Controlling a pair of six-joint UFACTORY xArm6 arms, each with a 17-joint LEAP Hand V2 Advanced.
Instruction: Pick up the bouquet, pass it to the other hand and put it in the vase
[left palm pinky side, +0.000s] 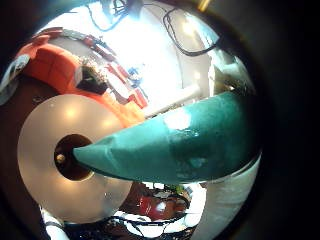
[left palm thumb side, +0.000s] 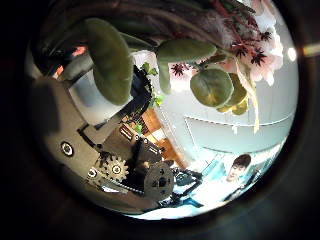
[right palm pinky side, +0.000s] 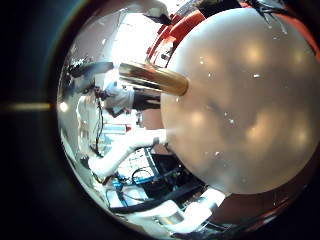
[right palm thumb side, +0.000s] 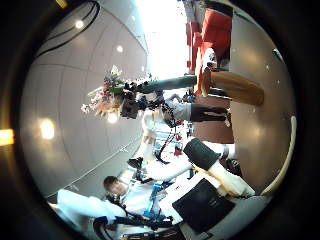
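In the left little finger side palm view the bouquet's wrapped cone (left palm pinky side: 170, 145) points down with its tip at the dark mouth of the vase (left palm pinky side: 50, 130). The left thumb side palm view shows the bouquet's leaves (left palm thumb side: 110, 55) and flowers (left palm thumb side: 240, 40) close to my left hand's curled fingers (left palm thumb side: 110, 150). In the right thumb side palm view my left hand (right palm thumb side: 128, 100) is shut on the bouquet (right palm thumb side: 103, 95) up by its flowers. The round table top fills much of the right little finger side palm view. My right hand (right palm thumb side: 215, 165) is away from the vase.
The vase stands on a table (left palm pinky side: 25, 105). Nothing else stands on the table. My left arm (right palm pinky side: 130, 150) reaches out towards the vase.
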